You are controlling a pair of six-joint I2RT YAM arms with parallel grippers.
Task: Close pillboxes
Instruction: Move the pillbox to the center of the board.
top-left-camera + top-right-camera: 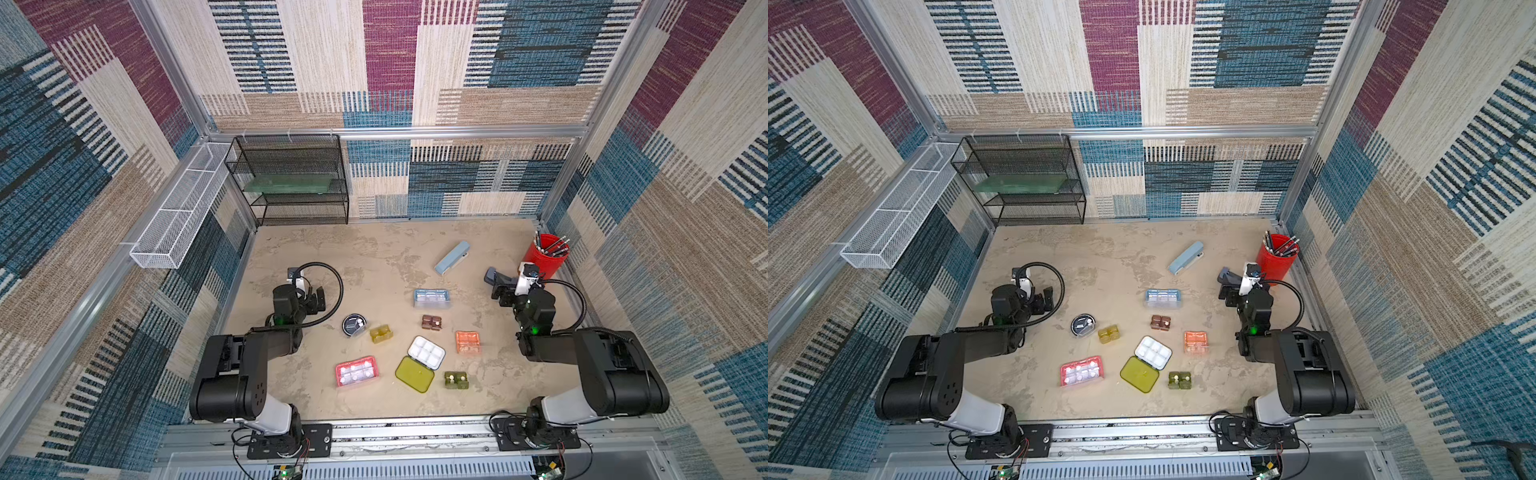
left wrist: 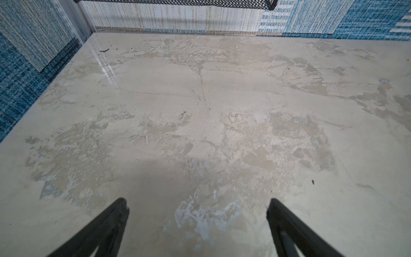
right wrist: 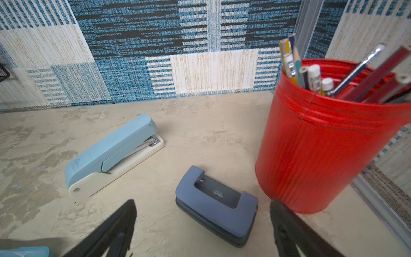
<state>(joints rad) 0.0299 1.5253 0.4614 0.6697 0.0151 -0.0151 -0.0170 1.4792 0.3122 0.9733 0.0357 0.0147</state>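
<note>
In the middle of the worktop (image 1: 374, 249), in both top views: eight little pill boxes, all apart from each other. Farthest back, the light blue box (image 1: 432, 298). Just in front of it, the brown box (image 1: 432, 322), and to the right of that, the orange box (image 1: 468, 342). In the middle, the white tray (image 1: 426, 353), with its yellow-green lid (image 1: 414, 374) flipped wide open, lying flat and touching it at one edge. Near the front, the dark green box (image 1: 456, 380) on the right and the pink box (image 1: 357, 371) on the left, with white bits showing in both. Closer to the left arm, the amber box (image 1: 381, 333) and, near it, the round black box (image 1: 354, 325). Too small to tell open or shut for these others.

Left claw (image 2: 198, 204) spread wide, pinching nothing, over bare worktop at the left side. Right claw (image 3: 202, 201) spread wide too, pinching nothing, at the right side near the back. Just ahead of it, a grey-blue hole punch (image 3: 222, 213), and beside that a red cup (image 3: 322, 144) full of pens. Pale blue stapler (image 3: 113, 153) more toward the middle. Black wire shelf (image 1: 291, 183) in the back left corner, white wire basket (image 1: 178, 216) on the left wall.
</note>
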